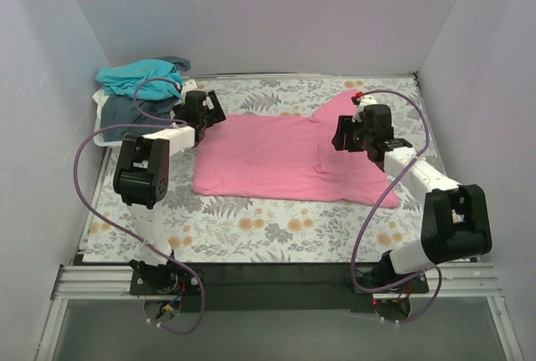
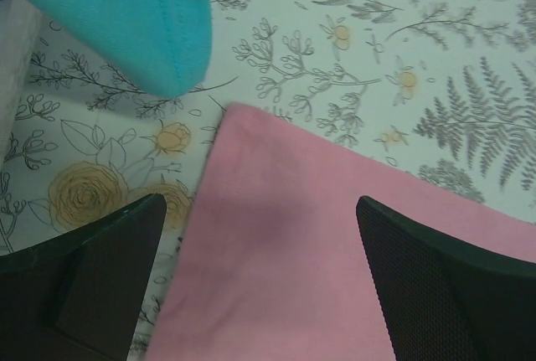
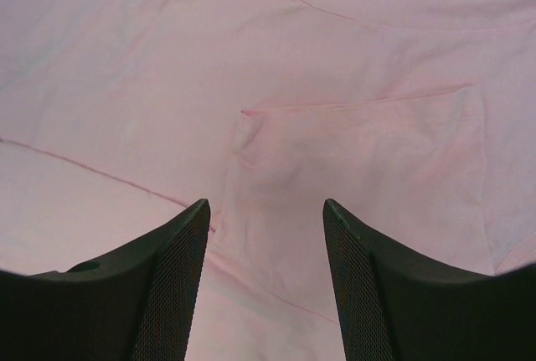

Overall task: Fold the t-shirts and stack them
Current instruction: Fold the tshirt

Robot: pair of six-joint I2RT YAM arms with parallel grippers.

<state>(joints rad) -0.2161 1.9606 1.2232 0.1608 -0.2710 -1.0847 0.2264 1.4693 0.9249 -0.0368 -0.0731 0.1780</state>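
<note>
Cloth only partly in view

Ahead and left of the left gripper (image 2: 260,206), the teal t-shirt (image 2: 126,18) is cut by the top edge. The pink t-shirt (image 2: 293,244) beneath that gripper runs off bottom and right. Under the right gripper (image 3: 266,206), pink cloth overruns every edge. From above, the teal t-shirt covers most of the grey-blue t-shirt (image 1: 126,116), and both grippers' jaws are too small and dark to read.

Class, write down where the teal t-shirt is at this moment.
In the top view the teal t-shirt sits at the far left corner, heaped on the grey-blue t-shirt, beyond the left gripper and left of the pink t-shirt.
</note>
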